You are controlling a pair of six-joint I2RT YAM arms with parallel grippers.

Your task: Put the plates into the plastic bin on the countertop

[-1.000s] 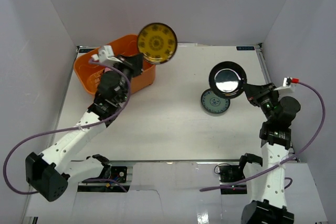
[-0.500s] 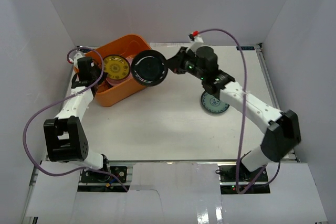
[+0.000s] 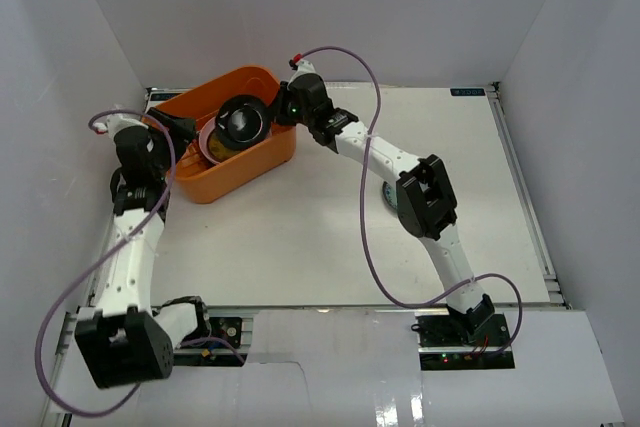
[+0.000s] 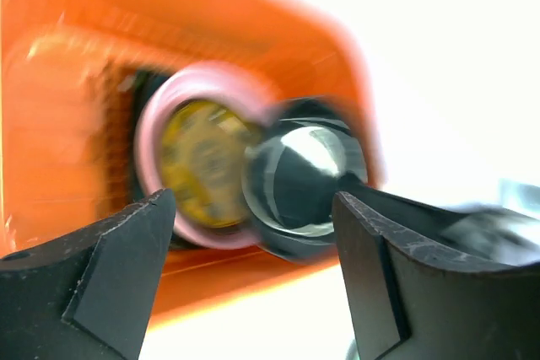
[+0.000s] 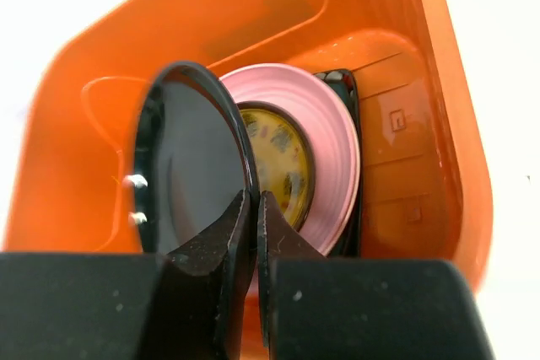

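The glossy black plate (image 5: 190,166) hangs inside the mouth of the plastic bin (image 3: 245,165), tilted on edge and not yet released. It sits just in front of the dishes already in the bin: a pink plate (image 5: 331,145) with the gold-patterned plate (image 5: 274,158) nested in its hollow, and a dark dish (image 5: 349,82) behind them against the bin's ribbed floor. Whether the black plate touches the pink one cannot be told from these views.

The right gripper (image 5: 255,204) holds the plate by its rim, the two fingers pressed tight on the thin edge. That grip keeps the face clear, so the plate can probably slide down against the stack. To get there the right arm reaches long across the countertop (image 3: 330,237) and comes in over the bin's right side.

The left gripper (image 4: 253,208) is moving at the bin's left side, aimed at the same dishes. Its fingers (image 4: 110,267) are spread wide around nothing. That seems to leave the inside of the bin to the other arm. The step in hand appears to be lowering and letting go, and the main risk is the plate knocking the leaning stack.
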